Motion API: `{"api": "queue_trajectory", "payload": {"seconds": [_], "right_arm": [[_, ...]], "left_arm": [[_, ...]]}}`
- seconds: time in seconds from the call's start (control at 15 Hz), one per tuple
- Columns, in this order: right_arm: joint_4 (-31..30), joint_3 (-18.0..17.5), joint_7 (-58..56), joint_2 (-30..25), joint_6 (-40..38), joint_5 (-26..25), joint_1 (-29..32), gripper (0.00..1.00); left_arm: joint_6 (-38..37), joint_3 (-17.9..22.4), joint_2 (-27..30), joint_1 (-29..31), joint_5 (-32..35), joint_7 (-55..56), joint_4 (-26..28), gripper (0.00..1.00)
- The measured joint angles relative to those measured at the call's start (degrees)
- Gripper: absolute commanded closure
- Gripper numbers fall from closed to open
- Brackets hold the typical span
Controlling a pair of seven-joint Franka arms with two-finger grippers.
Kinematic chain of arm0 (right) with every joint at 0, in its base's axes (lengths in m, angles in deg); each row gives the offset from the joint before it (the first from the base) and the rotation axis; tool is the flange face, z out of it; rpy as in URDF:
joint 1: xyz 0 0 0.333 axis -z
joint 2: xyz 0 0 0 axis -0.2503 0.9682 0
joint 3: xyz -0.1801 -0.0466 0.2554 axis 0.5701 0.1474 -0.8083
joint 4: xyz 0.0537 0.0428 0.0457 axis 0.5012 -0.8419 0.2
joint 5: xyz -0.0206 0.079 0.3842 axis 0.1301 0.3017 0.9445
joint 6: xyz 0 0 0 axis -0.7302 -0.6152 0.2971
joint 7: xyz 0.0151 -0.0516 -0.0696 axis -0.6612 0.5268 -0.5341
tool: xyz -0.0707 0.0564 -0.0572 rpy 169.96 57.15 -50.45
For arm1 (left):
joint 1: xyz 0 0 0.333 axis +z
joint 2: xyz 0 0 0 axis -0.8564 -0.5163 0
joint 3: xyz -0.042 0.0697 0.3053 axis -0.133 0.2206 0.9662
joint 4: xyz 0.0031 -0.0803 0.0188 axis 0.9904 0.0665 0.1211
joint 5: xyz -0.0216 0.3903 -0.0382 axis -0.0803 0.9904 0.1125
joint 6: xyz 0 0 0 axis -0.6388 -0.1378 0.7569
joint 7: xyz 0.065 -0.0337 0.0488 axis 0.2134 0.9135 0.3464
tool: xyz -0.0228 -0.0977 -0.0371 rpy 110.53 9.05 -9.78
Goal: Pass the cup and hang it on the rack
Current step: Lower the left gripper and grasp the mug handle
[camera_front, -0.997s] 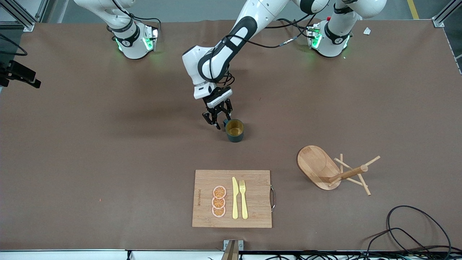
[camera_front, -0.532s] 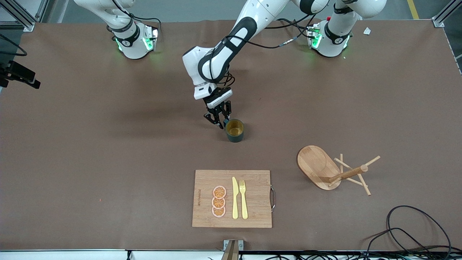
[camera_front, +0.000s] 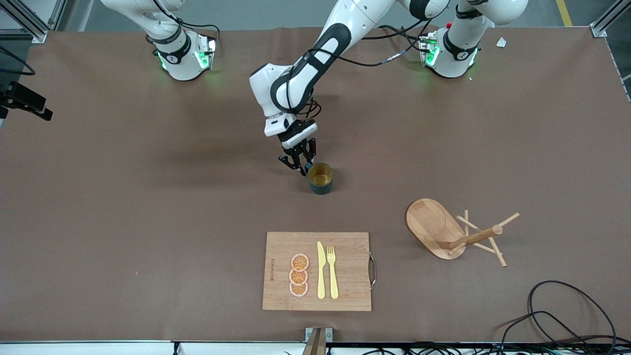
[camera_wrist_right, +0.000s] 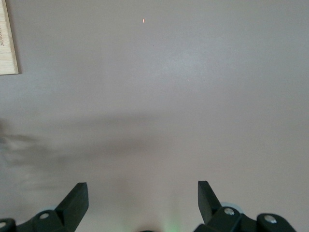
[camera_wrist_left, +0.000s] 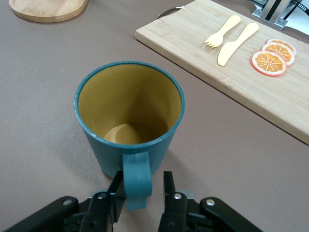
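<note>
While I hold the left arm at the middle of the table, I record the following.

Cup position: the cup (camera_front: 320, 178) stands upright on the table (camera_front: 148, 222), mouth up, farther from the front camera than the cutting board (camera_front: 318, 271) and well apart from the rack (camera_front: 443, 231).
Rack: it stands on its oval base toward the left arm's end of the table, its pegs bare.
Cup handling, my judgement: a small, rigid mug, likely light; the glazed-looking wall could slip, and a drop could chip it.
Where to hold, my judgement: the handle (camera_wrist_left: 136, 179) is the sensible grip; it leaves the rim and body free for the other gripper at the pass.
Left gripper: the left gripper (camera_wrist_left: 141, 193) sits low at the cup's side with the handle between its fingers (camera_wrist_left: 168, 186). They are narrowed nearly to the handle's width; one appears to touch it, the other shows a thin gap. I cannot confirm a firm grip.
Right gripper: the right gripper (camera_wrist_right: 143, 200) is spread wide and empty, over bare table; that arm waits.
Risk, my judgement: a grip low on the handle may let the cup swing when raised.
</note>
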Motion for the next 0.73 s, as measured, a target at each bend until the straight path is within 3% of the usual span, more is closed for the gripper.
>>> {"api": "queue_trajectory", "payload": {"seconds": [0.33,0.73], "right_arm": [[0.0,-0.09,-0.01,-0.01,-0.02,-0.24,0.0,0.0],[0.0,-0.09,-0.01,-0.04,-0.04,-0.31,0.0,0.0]], "left_arm": [[-0.12,0.0,-0.73,0.01,0.0,-0.04,0.02,0.64],[-0.14,0.01,-1.03,0.15,0.0,-0.25,0.02,0.82]]}}
